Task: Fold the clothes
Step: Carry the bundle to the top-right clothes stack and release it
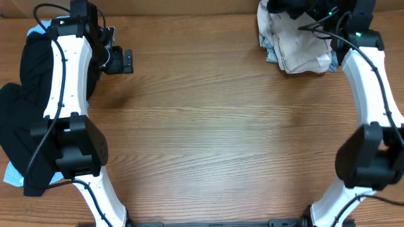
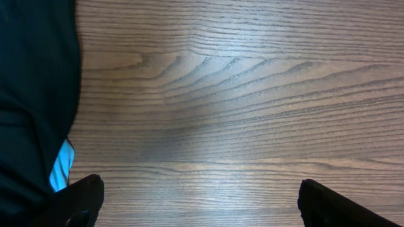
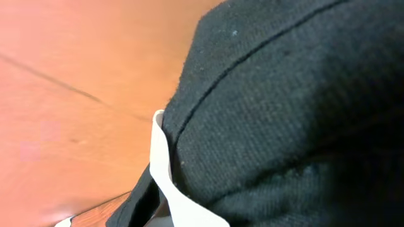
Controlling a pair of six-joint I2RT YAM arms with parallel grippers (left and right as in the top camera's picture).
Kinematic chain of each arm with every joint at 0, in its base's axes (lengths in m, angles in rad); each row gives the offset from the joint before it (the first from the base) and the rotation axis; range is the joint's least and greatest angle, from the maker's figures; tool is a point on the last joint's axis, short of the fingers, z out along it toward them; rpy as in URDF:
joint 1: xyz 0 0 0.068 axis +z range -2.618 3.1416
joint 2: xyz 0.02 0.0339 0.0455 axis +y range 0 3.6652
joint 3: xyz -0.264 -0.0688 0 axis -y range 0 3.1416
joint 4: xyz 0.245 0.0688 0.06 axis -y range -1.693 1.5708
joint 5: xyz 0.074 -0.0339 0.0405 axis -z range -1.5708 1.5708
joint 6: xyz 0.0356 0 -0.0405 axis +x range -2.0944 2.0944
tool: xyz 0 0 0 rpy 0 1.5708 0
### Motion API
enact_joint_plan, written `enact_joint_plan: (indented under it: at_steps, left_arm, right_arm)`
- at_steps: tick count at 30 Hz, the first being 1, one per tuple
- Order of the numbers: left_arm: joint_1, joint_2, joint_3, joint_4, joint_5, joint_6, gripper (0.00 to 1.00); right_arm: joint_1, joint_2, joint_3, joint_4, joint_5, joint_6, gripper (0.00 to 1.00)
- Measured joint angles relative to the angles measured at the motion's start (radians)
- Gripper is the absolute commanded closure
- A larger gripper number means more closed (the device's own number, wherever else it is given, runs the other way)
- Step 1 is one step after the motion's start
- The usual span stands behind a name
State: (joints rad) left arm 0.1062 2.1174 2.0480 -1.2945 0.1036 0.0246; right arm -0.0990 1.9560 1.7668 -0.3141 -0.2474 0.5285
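Note:
A heap of black clothes [image 1: 17, 101] lies at the table's left edge, with light blue cloth [image 1: 11, 174] showing under it. It also shows in the left wrist view [image 2: 31, 94], with a blue strip [image 2: 62, 165]. My left gripper [image 1: 126, 61] is open and empty over bare wood [image 2: 199, 186], just right of the heap. A pile of beige and cream clothes [image 1: 298, 45] lies at the back right. My right gripper [image 1: 287, 7] is at the far edge of that pile. Black fabric [image 3: 290, 107] with a white label [image 3: 165, 170] covers the right part of its view and hides the fingers.
The wooden table [image 1: 214, 132] spans the view between the two arms. The arm bases stand at the front left and front right. A wall runs along the table's far edge.

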Motion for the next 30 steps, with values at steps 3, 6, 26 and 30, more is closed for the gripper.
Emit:
enact_joint_plan:
  at_steps: [3,6,26,30]
  left_arm:
    - [0.0,0.0,0.0,0.0,0.001,0.0,0.0]
    - [0.0,0.0,0.0,0.001,0.001,0.0,0.0]
    - [-0.02,0.0,0.0,0.009,0.001,0.0,0.0]
    - [-0.02,0.0,0.0,0.012,0.002,0.0,0.0]
  right_arm:
    - [-0.021,0.058,0.0,-0.018,-0.026,0.038,0.96]
    - [-0.045,0.097,0.0,-0.08,-0.039,0.062,0.75]
    - [-0.146,-0.103,0.0,-0.595,-0.001,-0.095,0.13]
    - [-0.143,-0.322,0.007,-0.679,-0.036,-0.184,0.07]
